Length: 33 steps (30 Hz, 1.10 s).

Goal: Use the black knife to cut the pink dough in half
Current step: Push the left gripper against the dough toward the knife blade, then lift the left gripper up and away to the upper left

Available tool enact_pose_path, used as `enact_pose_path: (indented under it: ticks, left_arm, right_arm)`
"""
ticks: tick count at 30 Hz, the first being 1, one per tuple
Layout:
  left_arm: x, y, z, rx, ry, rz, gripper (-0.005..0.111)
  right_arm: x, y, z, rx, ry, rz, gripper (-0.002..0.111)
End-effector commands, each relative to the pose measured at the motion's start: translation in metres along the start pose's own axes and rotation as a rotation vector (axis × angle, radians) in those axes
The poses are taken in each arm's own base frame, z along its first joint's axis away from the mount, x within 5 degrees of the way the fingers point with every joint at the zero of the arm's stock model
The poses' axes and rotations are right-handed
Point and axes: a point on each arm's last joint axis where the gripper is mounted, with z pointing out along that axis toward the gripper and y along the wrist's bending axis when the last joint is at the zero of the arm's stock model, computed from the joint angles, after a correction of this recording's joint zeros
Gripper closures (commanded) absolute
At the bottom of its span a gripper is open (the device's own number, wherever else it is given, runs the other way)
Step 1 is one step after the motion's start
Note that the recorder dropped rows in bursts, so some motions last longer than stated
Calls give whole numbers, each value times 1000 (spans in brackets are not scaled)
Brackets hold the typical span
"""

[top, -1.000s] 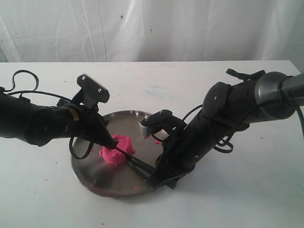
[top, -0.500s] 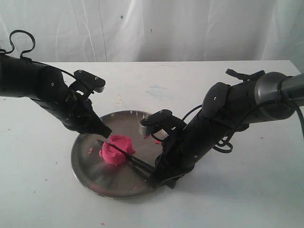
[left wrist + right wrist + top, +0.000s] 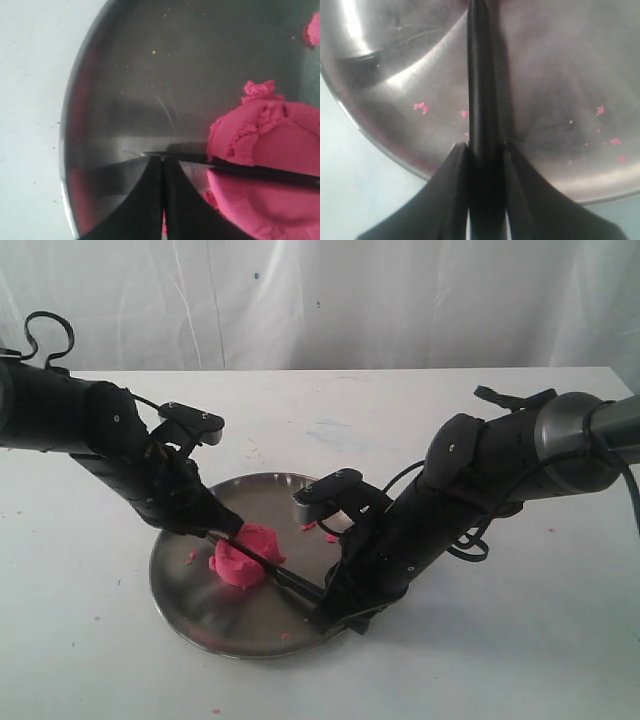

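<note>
Item: left tool [image 3: 228,533], fingers pressed together, tips at the knife's point. Slim all-black knife [image 3: 278,570]: long axis spans both tools, point toward left tool, blade across bright pink rough-edged round dough lump [image 3: 235,562] on round steel plate [image 3: 195,608]. Right tool [image 3: 485,147]: clamped on handle.

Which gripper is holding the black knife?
The right gripper: its fingers clamp the slim black knife. The left gripper is shut on nothing, beside the blade tip.

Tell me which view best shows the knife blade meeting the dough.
The left wrist view: the black knife blade crosses the pink dough, close and sharp. The exterior view shows it small and distant; the right wrist view shows only its handle in the right end effector.
</note>
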Motion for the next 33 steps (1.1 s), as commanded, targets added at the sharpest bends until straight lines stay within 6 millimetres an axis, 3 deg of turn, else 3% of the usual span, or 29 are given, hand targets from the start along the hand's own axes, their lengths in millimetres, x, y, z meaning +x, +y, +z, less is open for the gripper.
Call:
enact_pose_path:
  ticks: [1, 6, 14, 23, 28, 30, 33]
  left_arm:
    - [5, 0, 13, 10, 38, 0, 107]
    - [5, 0, 16, 10, 40, 27, 107]
    - [-13, -4, -14, 33, -45, 26, 107]
    - [0, -4, 20, 56, 55, 11, 107]
    - [-2, -3, 20, 50, 36, 18, 107]
    - [-5, -3, 14, 49, 21, 20, 107]
    - [-16, -5, -14, 37, -70, 31, 107]
  right_arm:
    - [7, -5, 9, 30, 27, -15, 108]
    - [7, -5, 9, 30, 27, -15, 108]
    - [6, -5, 9, 29, 26, -13, 108]
    - [6, -5, 9, 28, 25, -11, 108]
    - [6, -5, 9, 28, 25, -11, 108]
    - [6, -5, 9, 28, 25, -11, 108]
    - [6, -5, 9, 28, 25, -11, 108]
